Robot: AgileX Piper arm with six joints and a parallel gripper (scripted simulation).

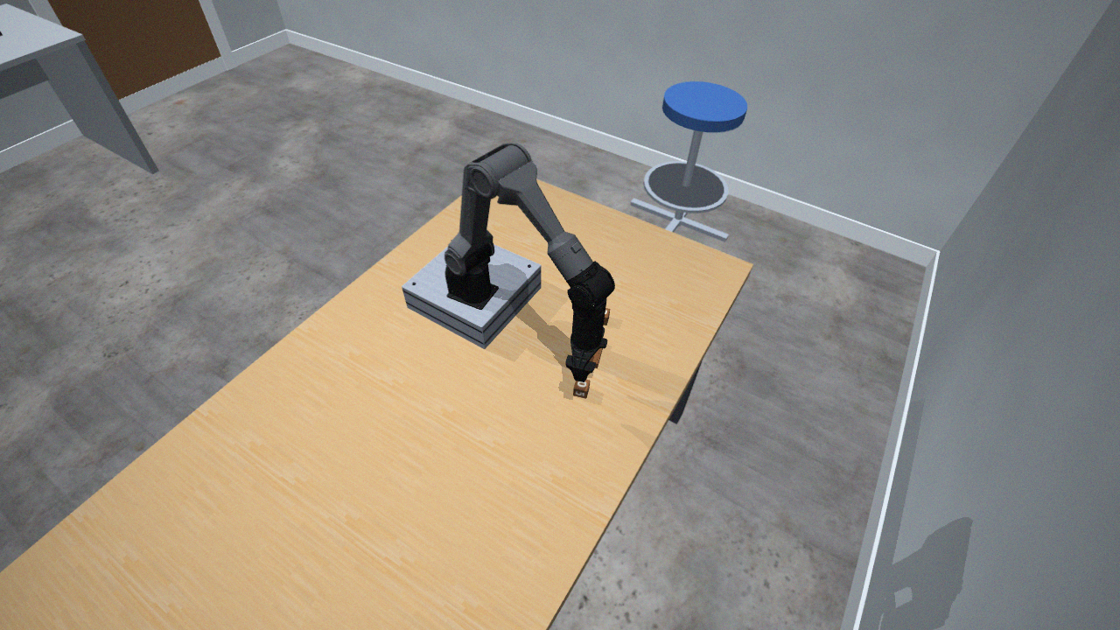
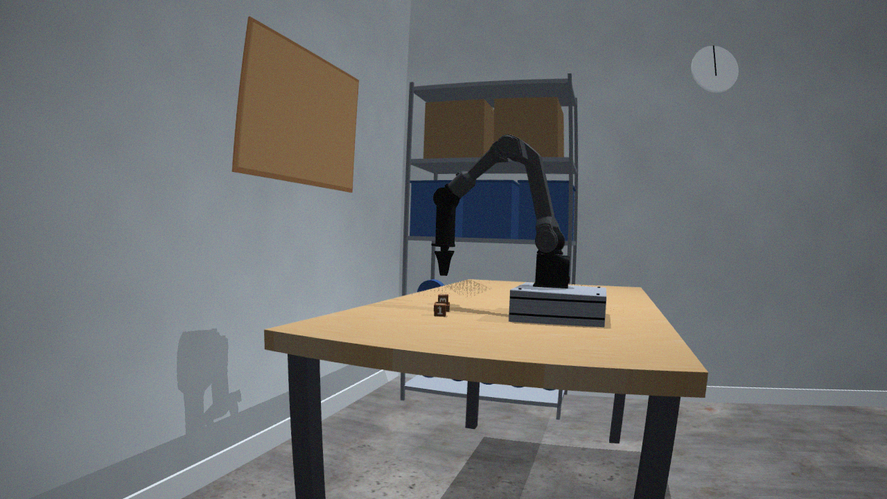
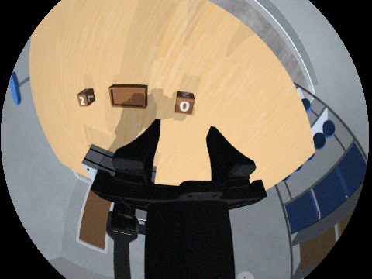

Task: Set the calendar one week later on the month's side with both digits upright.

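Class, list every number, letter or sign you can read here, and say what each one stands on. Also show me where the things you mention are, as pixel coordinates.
"0": top of the cube by the gripper (image 1: 580,376) (image 2: 443,273) (image 3: 185,125).
"1": side of that same cube (image 1: 581,389) (image 2: 439,308) (image 3: 184,104), exterior view.
"2": the cube beyond the tray (image 1: 597,357) (image 3: 128,96).
"m", perhaps a sideways 3: side of the far cube (image 1: 605,316) (image 2: 443,299) (image 3: 85,98), exterior view.
Other cube marks are too small or slanted to read surely.

The top view looks steeply down on the counter (image 1: 352,438) (image 2: 484,335) (image 3: 232,77) from afar; the exterior faces its short end, low and farther back; the wrist peers closely past the pincer (image 1: 580,379) (image 2: 443,274) (image 3: 185,124) toward twelve o'clock. All share the counter.
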